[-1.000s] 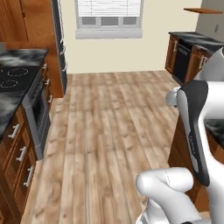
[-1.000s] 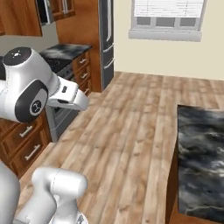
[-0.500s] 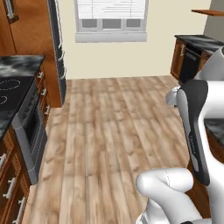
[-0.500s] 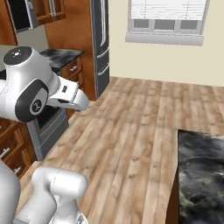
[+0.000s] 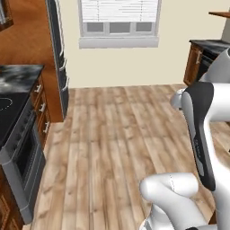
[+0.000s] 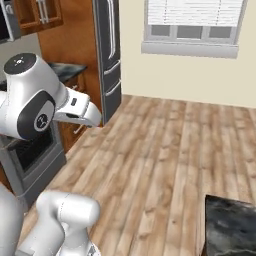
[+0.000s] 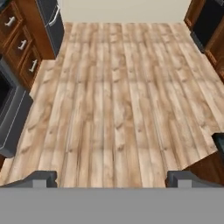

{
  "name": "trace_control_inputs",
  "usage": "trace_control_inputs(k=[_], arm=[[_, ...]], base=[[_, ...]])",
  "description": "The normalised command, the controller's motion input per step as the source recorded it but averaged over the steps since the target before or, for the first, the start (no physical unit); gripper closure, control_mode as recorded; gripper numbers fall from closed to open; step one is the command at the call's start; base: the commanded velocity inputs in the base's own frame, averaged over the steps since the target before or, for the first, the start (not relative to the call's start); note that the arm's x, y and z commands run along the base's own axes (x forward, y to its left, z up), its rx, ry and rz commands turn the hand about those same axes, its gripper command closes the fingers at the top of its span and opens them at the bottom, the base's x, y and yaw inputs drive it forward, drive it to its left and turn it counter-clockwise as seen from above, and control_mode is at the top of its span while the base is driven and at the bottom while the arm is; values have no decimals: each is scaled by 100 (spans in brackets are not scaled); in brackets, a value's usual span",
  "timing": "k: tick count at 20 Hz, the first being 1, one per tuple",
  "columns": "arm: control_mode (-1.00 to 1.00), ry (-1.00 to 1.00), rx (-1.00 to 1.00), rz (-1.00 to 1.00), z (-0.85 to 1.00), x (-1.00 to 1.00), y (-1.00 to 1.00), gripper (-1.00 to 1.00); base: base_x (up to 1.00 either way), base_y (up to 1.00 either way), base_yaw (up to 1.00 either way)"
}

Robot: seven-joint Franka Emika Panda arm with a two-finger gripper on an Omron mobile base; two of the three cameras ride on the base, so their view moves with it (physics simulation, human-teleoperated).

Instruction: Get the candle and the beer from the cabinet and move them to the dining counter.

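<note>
Over the pale wood plank floor (image 7: 113, 96), the two-finger gripper (image 7: 111, 177) hangs spread wide, holding nothing. The base has driven forward, so the black-and-grey marbled dining counter (image 6: 231, 231) slides away; candle and beer lie somewhere unseen.

One white-framed window with closed blinds (image 5: 119, 22), one tall dark grey refrigerator (image 6: 107, 50), one grey oven range (image 5: 20, 157). Three reddish-brown wooden drawers with short silver handles (image 7: 19, 43). One black marbled counter corner (image 6: 231, 232).

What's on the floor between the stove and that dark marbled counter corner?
Nothing: bare wood floor runs from the stove to the counter corner in the right base view.
</note>
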Motion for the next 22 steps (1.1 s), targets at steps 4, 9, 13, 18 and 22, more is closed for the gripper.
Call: trace_control_inputs(k=[4, 9, 13, 18, 22], arm=[[100, 0, 0, 0, 0, 0, 0, -100], [100, 0, 0, 0, 0, 0, 0, -100], [100, 0, 0, 0, 0, 0, 0, -100], [100, 0, 0, 0, 0, 0, 0, -100], [100, 0, 0, 0, 0, 0, 0, -100]], base=[[100, 1, 30], [83, 0, 65], [64, 0, 75], [44, 0, 82], [48, 0, 82]])
